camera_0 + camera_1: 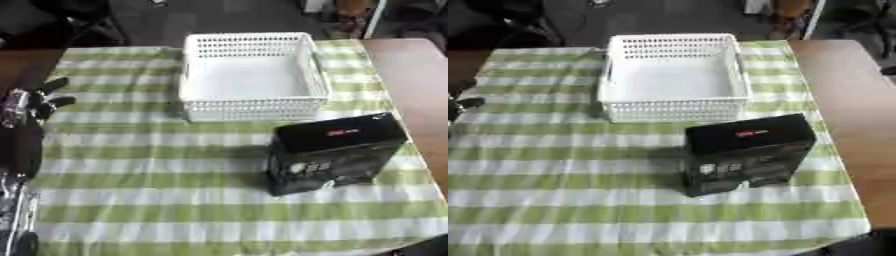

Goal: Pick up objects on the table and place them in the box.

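That black box (332, 152) looks stiff and probably light, grab its sides; left hand (39, 100) idles, fingers seemingly spread.

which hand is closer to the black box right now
Left. The left hand hangs at the table's left edge, well apart from the black box. The right hand shows in neither view.
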Tool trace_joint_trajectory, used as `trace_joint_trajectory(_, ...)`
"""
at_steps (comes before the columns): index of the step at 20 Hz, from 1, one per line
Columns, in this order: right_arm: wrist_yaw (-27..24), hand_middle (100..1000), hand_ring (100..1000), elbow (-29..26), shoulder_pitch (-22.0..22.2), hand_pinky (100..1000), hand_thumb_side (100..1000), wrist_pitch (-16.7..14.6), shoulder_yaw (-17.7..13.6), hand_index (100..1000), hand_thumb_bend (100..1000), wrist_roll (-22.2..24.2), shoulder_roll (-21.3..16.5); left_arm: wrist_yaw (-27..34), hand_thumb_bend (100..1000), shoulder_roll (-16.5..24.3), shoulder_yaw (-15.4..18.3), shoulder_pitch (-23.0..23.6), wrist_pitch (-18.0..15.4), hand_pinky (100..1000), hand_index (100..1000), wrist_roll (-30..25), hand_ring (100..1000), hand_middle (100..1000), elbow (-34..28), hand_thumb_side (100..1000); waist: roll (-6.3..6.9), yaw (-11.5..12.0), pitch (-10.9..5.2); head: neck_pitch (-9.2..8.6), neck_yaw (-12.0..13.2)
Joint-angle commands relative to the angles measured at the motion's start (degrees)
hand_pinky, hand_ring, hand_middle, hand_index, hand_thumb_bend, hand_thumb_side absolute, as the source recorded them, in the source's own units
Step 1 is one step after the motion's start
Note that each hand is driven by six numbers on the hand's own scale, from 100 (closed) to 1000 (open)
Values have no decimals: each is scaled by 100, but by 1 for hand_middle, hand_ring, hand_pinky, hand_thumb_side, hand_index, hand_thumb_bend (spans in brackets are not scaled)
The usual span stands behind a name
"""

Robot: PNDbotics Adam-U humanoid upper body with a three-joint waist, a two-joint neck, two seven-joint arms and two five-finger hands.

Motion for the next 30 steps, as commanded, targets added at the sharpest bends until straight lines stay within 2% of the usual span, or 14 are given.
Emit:
trace_joint_trajectory(1, 10, 838, 801, -63, -23, 638, 892, 10, -36, 1000, 492, -5, -106, 25, 100, 35, 54, -63, -12, 729, 934, -14, 841, 967, -116, 1000, -17, 6, -35, 5, -28)
trace_joint_trajectory(14, 26, 836, 800, -110, -32, 639, 892, 21, 24, 1000, 495, 84, -126, 27, 100, 33, 53, -61, -12, 729, 933, -25, 842, 967, -120, 1000, -21, 11, -32, 5, -18)
trace_joint_trajectory(18, 256, 836, 801, -302, -105, 640, 891, 14, 328, 1000, 505, 475, -234, 30, 100, 33, 45, -63, -11, 729, 933, -37, 842, 965, -115, 1000, -25, 25, -31, 5, -36)
trace_joint_trajectory(23, 453, 837, 800, -596, -245, 642, 894, 7, 872, 1000, 503, 1081, -249, 42, 100, 32, 23, -72, -13, 729, 932, -64, 842, 965, -106, 1000, -21, 55, -39, 5, -86)
trace_joint_trajectory(30, 331, 835, 798, -687, -354, 640, 916, 93, 1090, 1000, 507, 1345, -154, 48, 100, 36, 15, -76, -15, 730, 931, -84, 843, 966, -99, 1000, -23, 65, -38, 5, -100)
